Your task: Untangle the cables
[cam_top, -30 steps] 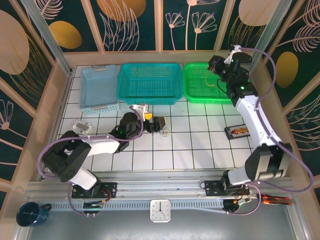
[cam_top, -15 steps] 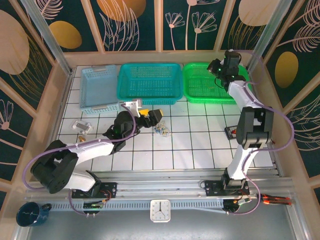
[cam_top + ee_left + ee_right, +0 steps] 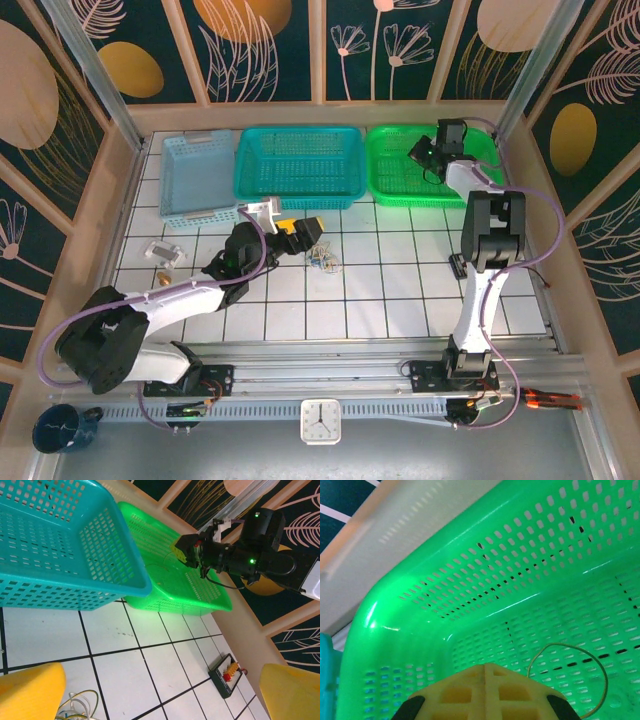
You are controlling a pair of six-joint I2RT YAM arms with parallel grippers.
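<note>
The cables point(image 3: 325, 262) lie as a small knot of whitish and yellowish cords on the white tiles; their loops point(image 3: 75, 707) show at the bottom left of the left wrist view. My left gripper point(image 3: 308, 232) hovers just up and left of the knot, open, with nothing between its yellow fingers point(image 3: 30, 690). One thin yellowish cable point(image 3: 570, 647) curls on the floor of the green basket point(image 3: 420, 580). My right gripper point(image 3: 428, 155) reaches into that basket, its jaws pressed together point(image 3: 485, 690) beside the loop.
A teal basket point(image 3: 297, 190) and a light blue basket point(image 3: 198, 212) stand left of the green basket point(image 3: 400, 190) along the back. A black tray point(image 3: 227, 675) with small coloured parts lies by the right arm. A small clear object point(image 3: 162, 252) sits at the left.
My right gripper dropped from above the green basket down into it. My left gripper drew back up and left from the knot, which stays on the tiles.
</note>
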